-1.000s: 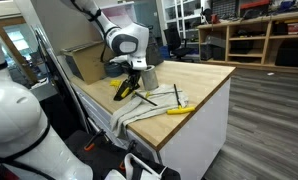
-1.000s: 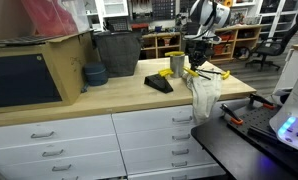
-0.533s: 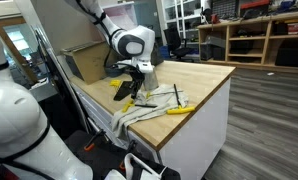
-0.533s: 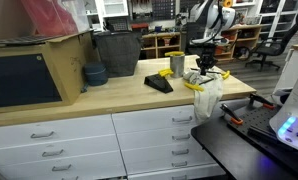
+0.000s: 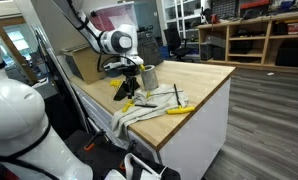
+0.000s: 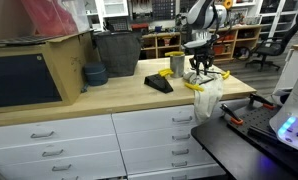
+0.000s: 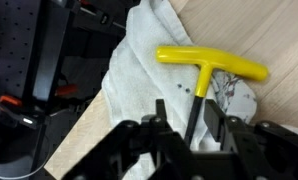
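In the wrist view a tool with a yellow T-handle [image 7: 211, 63] and a thin black shaft [image 7: 194, 108] lies on a crumpled white cloth [image 7: 139, 80]. My gripper [image 7: 188, 123] is straight over the shaft, with one black finger [image 7: 162, 122] on each side and a gap showing between each finger and the shaft. The jaws stand open, gripping nothing. In both exterior views the gripper [image 5: 135, 84] [image 6: 199, 68] points down at the cloth [image 5: 154, 103] [image 6: 204, 95], which hangs over the wooden counter's corner.
A second yellow-handled tool [image 5: 179, 109] lies on the cloth near the counter edge. On the counter are a black flat object [image 6: 159, 84], a silver cup [image 6: 177, 64], stacked blue bowls [image 6: 94, 74], a dark bin [image 6: 117, 52] and a cardboard box [image 6: 59, 60]. The cloth's near side drops part way down the counter's front.
The jaws have widened and now stand off the shaft. The arm's wrist has turned while the gripper stays over the cloth.
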